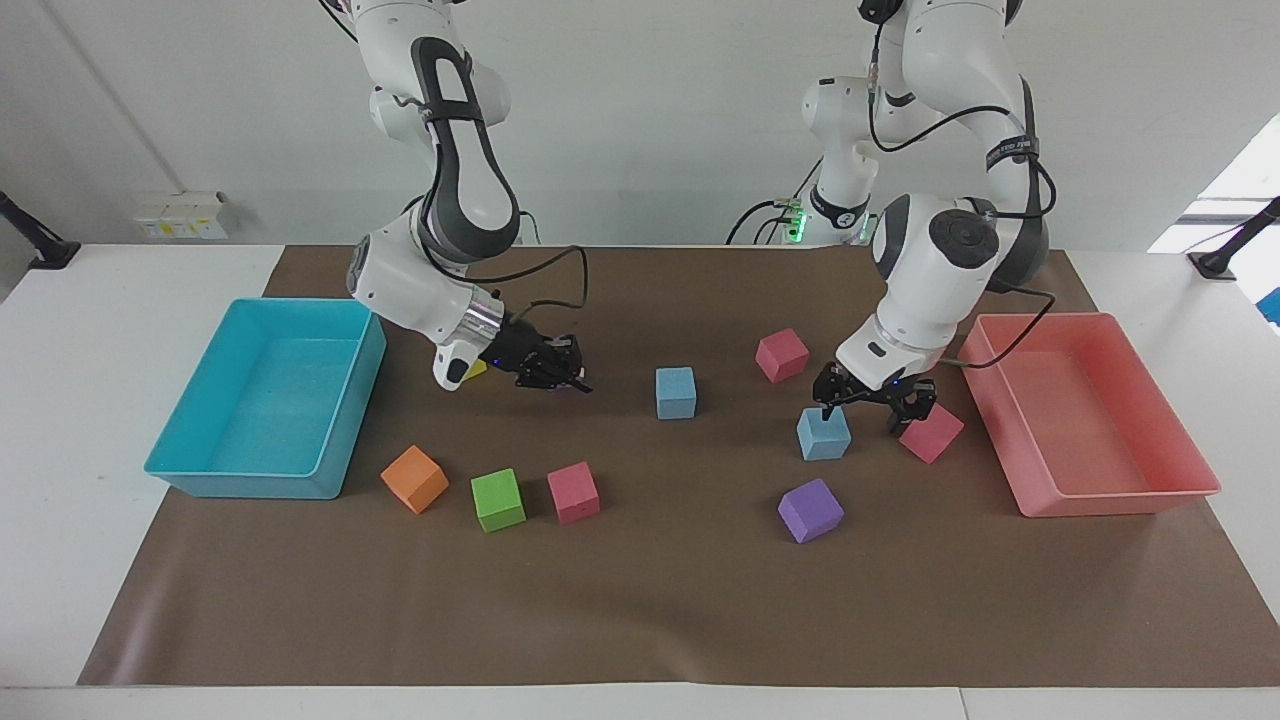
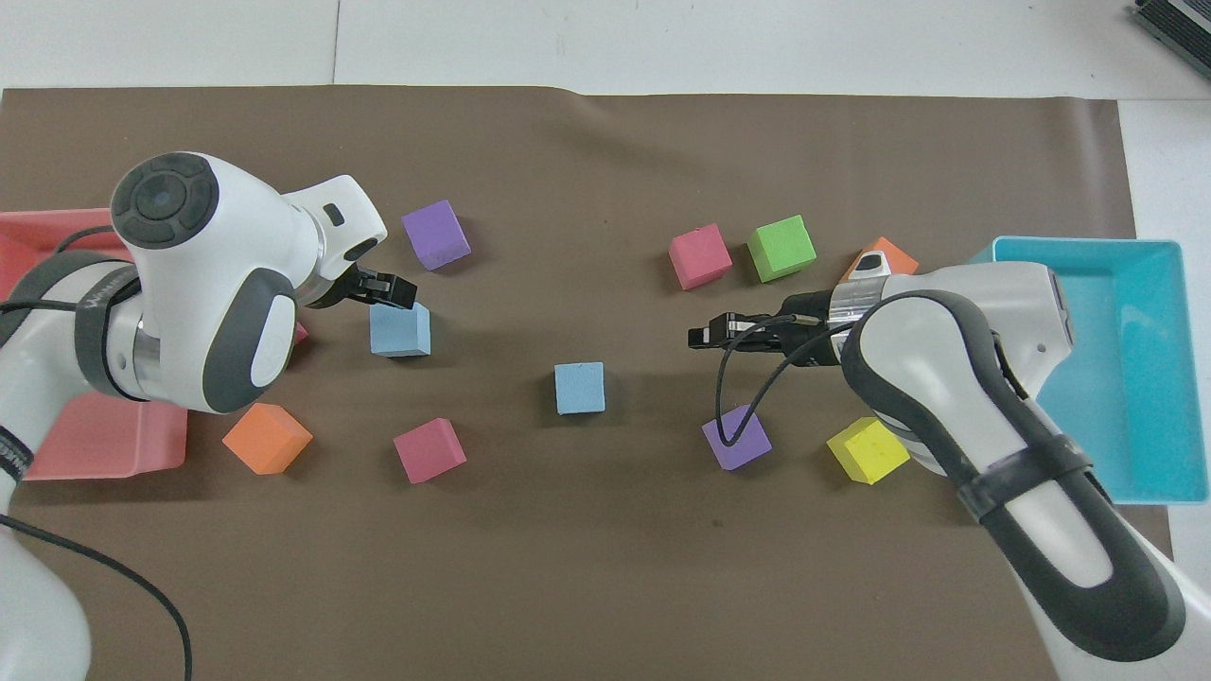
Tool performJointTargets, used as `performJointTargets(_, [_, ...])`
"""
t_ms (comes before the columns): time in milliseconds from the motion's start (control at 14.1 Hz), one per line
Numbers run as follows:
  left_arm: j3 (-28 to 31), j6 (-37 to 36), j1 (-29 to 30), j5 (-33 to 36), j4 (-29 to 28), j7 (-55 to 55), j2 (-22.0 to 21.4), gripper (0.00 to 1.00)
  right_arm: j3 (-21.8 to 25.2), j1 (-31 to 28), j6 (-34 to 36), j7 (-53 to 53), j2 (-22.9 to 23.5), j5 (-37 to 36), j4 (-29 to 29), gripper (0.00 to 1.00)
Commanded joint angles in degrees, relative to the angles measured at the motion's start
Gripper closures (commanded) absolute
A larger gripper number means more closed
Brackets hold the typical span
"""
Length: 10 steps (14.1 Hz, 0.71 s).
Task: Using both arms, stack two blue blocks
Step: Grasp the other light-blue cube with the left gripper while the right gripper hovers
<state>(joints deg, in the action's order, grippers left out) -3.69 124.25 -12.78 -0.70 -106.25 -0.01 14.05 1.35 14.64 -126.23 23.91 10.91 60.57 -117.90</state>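
Two sky-blue blocks lie apart on the brown mat. One (image 1: 675, 391) (image 2: 580, 388) is at the middle. The other (image 1: 823, 433) (image 2: 400, 329) is toward the left arm's end. My left gripper (image 1: 860, 403) (image 2: 386, 288) is open and hangs low just over that second block, with one finger over the block's top edge and the other toward a pink cube (image 1: 930, 432). It holds nothing. My right gripper (image 1: 553, 370) (image 2: 711, 333) hangs low over the mat beside the middle block, toward the right arm's end.
A cyan bin (image 1: 230, 472) stands at the right arm's end and a pink bin (image 1: 1110, 496) at the left arm's end. Pink (image 1: 781, 354) (image 1: 573, 491), purple (image 1: 810, 509) (image 2: 736, 445), green (image 1: 497, 498), orange (image 1: 414, 478) (image 2: 267, 438) and yellow (image 2: 868, 450) cubes lie scattered around.
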Motion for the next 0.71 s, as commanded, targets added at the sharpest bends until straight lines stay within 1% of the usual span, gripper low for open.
performJointTargets(0, [0.79,7.55,-1.72,0.61,-6.23,-1.65,-1.04,0.0,-0.47,-0.23,-0.07,6.75,1.13,6.12,-1.54,1.0])
performJointTargets(142, [0.87,8.81,-1.72,0.52,-7.39,-2.45,-1.21,0.0,-0.47,-0.05,0.02,8.6,1.83,7.81,-2.42,1.0])
performJointTargets(284, [0.87,9.51,-2.16,0.61,-7.39,-4.54,0.36,0.0,-0.47,1.0,0.11,9.4,2.54,9.65,-3.12,1.0])
performJointTargets(426, [0.87,9.52,-2.51,0.61,-7.48,-5.79,0.55,0.0,-0.47,2.32,-0.15,9.84,3.33,12.72,-3.74,1.0])
performJointTargets(568, [0.79,9.52,-2.51,0.52,-7.65,-6.49,0.89,0.0,-0.47,2.67,-0.42,10.28,3.59,13.0,-3.83,1.0])
performJointTargets(639, [0.79,9.69,-2.69,0.61,-7.92,-7.8,1.85,0.0,-0.47,2.67,-0.59,10.45,3.59,13.0,-4.0,1.0])
